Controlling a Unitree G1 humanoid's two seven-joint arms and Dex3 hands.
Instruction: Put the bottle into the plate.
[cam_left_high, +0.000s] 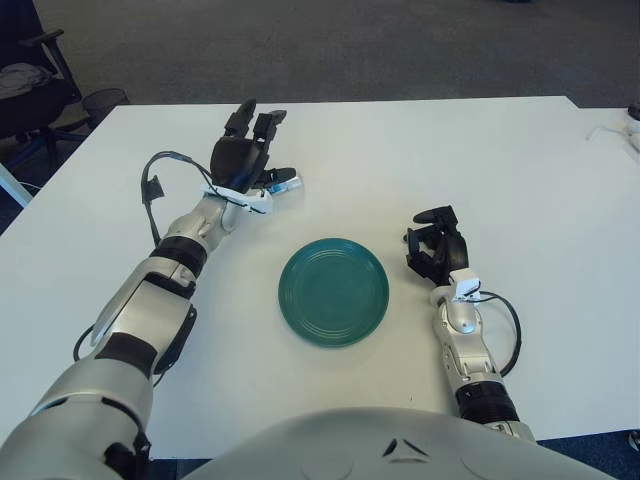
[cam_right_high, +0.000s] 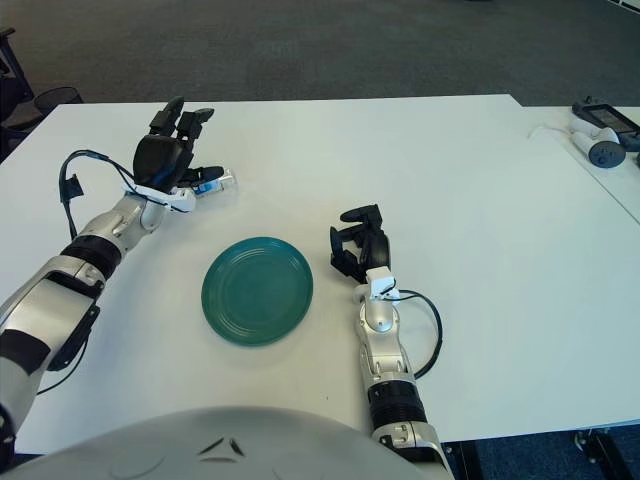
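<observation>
A small clear bottle (cam_left_high: 286, 181) with a blue label lies on its side on the white table (cam_left_high: 480, 160), up and left of the round teal plate (cam_left_high: 333, 290). My left hand (cam_left_high: 243, 152) is over the bottle's left end, fingers stretched forward and spread; only the bottle's right end shows past the thumb. I cannot tell whether the palm touches it. The plate has nothing on it. My right hand (cam_left_high: 436, 250) shows just right of the plate, its fingers loosely bent and holding nothing.
A dark office chair (cam_left_high: 28, 85) stands off the table's far left corner. Small grey devices with a cable (cam_right_high: 598, 138) lie on the neighbouring table at the far right. A black cable (cam_left_high: 155, 180) loops off my left wrist.
</observation>
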